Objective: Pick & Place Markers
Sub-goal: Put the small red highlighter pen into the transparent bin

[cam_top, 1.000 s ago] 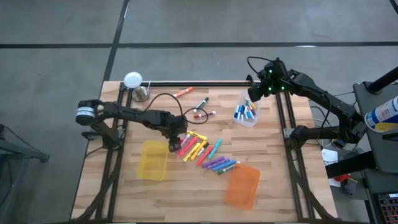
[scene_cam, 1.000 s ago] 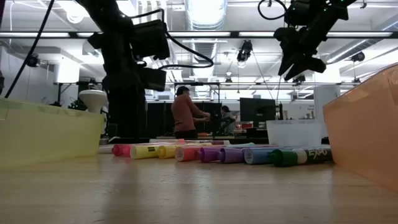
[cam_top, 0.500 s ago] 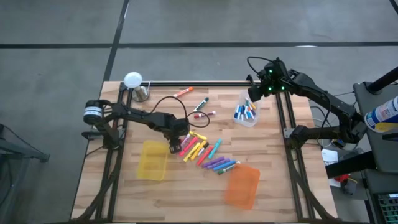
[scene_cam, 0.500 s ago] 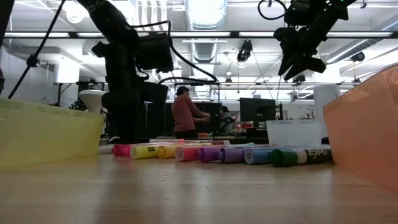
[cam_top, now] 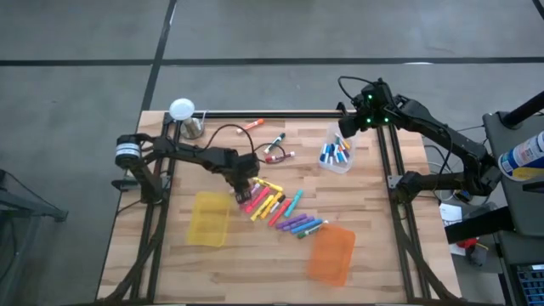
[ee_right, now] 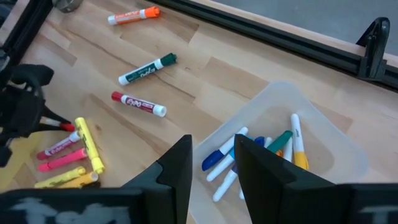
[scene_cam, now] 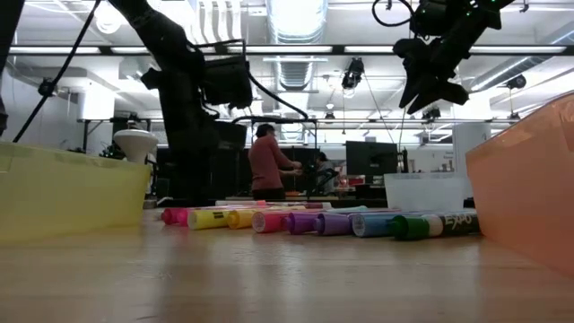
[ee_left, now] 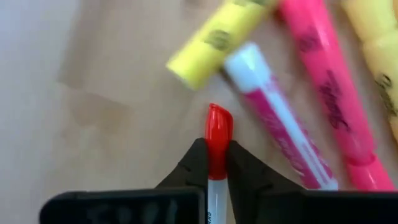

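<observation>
Beside the yellow bin [cam_top: 208, 218], the left hand [ee_left: 216, 163] pinches a red-capped marker [ee_left: 217, 134], pink markers [ee_left: 323, 81] crowding close.

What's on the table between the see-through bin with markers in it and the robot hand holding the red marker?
In the right wrist view, a red-capped white marker lies between the clear plastic bin and the left gripper; a green-capped one lies just beyond it.
</observation>
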